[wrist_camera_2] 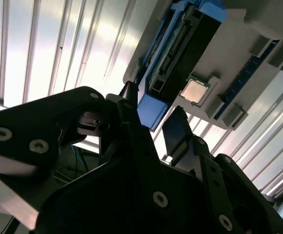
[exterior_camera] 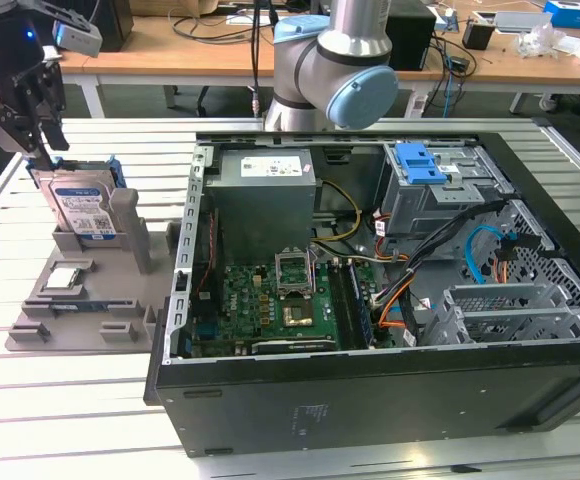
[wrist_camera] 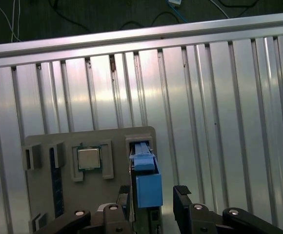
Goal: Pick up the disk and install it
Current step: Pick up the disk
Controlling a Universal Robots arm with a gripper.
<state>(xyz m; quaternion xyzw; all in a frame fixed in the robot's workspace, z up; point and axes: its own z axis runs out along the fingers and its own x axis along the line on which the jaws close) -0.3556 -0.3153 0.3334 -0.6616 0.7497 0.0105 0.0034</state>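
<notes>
**Arm pose.** In the exterior view the arm's grey-and-blue shoulder joint (exterior_camera: 330, 60) stands behind the open computer case (exterior_camera: 370, 400). Its wrist reaches over to the exterior view's left. There the black gripper (exterior_camera: 42, 150) hangs with its fingers pointing down, just above the upper edge of the disk (exterior_camera: 82, 205).

**Gripper.** In the first wrist view the gripper's fingers (wrist_camera: 182, 200) are apart, one on each side of the disk's near end. A narrow gap shows between this finger and the disk's blue side rail (wrist_camera: 149, 190). On the other side the finger lies close against the disk, and whether it touches cannot be told. The second wrist view shows the same straddle, with the blue rail end between the two dark fingers. Nothing is clamped.

**The disk.** The drive stands on edge directly below the gripper, slotted upright in a grey parts holder (exterior_camera: 120, 320). Its white-and-blue label faces outward in the exterior view.

**Surroundings.** On the holder beside the disk, just off to one side of the gripper, a square silver processor chip (wrist_camera: 89, 158) lies flat in its own recess. The holder rests on a slatted metal bench (exterior_camera: 70, 420). Well apart from the gripper, inside the case, sits a grey drive bay with a blue plastic top (exterior_camera: 420, 165).
</notes>
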